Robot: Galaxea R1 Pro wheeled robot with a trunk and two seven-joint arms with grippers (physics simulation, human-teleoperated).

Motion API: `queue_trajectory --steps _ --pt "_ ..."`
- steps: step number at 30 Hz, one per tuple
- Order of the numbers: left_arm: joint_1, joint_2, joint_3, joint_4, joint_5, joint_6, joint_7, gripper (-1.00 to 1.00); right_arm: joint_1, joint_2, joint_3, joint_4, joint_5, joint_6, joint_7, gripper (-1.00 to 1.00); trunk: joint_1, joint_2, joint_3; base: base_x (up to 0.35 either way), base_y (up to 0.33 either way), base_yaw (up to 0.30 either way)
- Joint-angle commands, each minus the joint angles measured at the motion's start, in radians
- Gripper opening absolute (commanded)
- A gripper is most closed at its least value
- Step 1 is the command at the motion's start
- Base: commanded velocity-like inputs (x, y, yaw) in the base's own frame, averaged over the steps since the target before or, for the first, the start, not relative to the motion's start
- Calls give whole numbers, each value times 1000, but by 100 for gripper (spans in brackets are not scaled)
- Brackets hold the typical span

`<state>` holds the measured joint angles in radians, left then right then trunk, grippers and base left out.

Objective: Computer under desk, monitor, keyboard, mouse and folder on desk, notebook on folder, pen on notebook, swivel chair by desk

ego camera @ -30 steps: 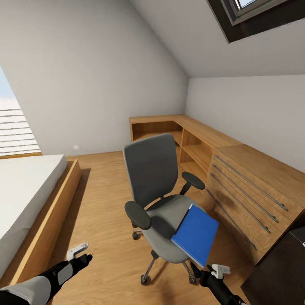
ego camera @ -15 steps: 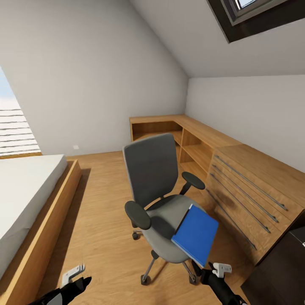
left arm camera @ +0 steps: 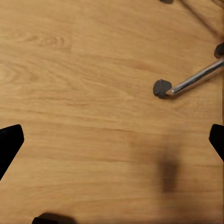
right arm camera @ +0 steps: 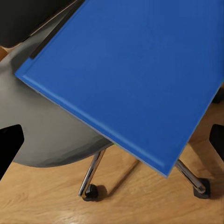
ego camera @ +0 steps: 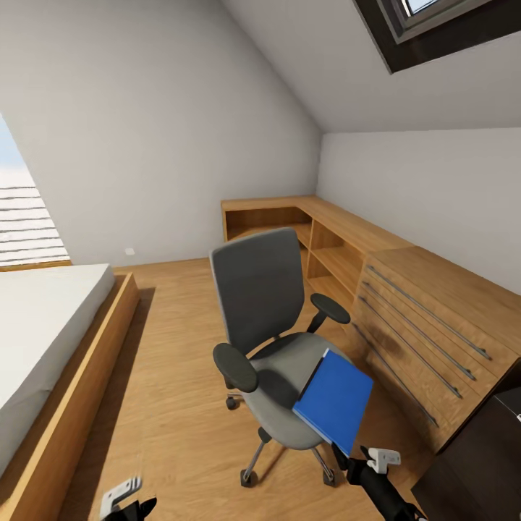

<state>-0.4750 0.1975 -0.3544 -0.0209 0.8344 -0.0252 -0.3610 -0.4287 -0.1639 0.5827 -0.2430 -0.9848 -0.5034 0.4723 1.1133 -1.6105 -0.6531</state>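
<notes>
My right end effector has its fingers spread wide, holding nothing, just short of the folder. The folder lies flat on the swivel chair seat, one corner overhanging. My left end effector, fingers also spread, hangs over bare wooden floor near a chair castor.

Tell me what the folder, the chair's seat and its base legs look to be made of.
Folder: looks like smooth plastic or coated card; uniform bright blue, soft sheen, raised border line.
Swivel chair seat: grey upholstery, seemingly fabric; matte, no highlights.
Base legs: apparently polished metal, chrome-like; bright reflective streaks, ending in dark castors.
</notes>
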Motion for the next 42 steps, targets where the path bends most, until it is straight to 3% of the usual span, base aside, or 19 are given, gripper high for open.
queue_trajectory --steps 1,6,10,16,24,27,28,33,35,39,40,42 --pt "4 0 -9 1 7 -10 -10 100 -1 -1 7 1 -11 -3 5 100 0 0 -1 0 0 0" --pt "10 -4 -9 1 6 -20 -2 100 -1 -2 6 1 -11 -3 5 100 0 0 -1 0 0 0" --pt "11 -11 -9 1 6 -23 52 100 -1 -5 6 1 -11 -3 5 100 0 0 -1 0 0 0" --pt "12 -43 -8 0 5 -24 218 100 -1 -12 6 0 -11 -3 5 100 0 0 -1 0 0 0" --pt "12 -79 -20 -2 -5 -22 349 100 -1 -15 6 -1 -11 -3 5 100 0 0 -1 0 0 0" --pt "12 -96 -45 -3 -8 -17 495 100 -1 -15 6 -1 -11 -3 5 100 0 0 -1 0 0 0" --pt "12 -117 -61 -4 -13 -16 584 100 -1 -16 6 -1 -11 -3 5 100 0 0 -1 0 0 0" --pt "12 -194 -120 -7 -34 -29 747 100 -1 -16 6 -1 -11 -3 5 100 0 0 -1 0 0 0" --pt "12 -206 -134 -6 -39 -50 756 100 -1 -16 6 -1 -11 -3 4 100 0 0 -1 0 0 0" --pt "12 -208 -150 -3 -42 -173 682 100 -1 -16 6 -1 -11 -4 4 100 0 0 -1 0 0 0" --pt "15 -204 -153 -2 -41 -255 636 100 -1 -16 6 -1 -11 -4 4 100 0 0 -1 0 0 0" --pt "26 -202 -156 -2 -42 -344 601 100 -1 -16 6 -1 -11 -4 3 100 0 0 -1 0 0 0"
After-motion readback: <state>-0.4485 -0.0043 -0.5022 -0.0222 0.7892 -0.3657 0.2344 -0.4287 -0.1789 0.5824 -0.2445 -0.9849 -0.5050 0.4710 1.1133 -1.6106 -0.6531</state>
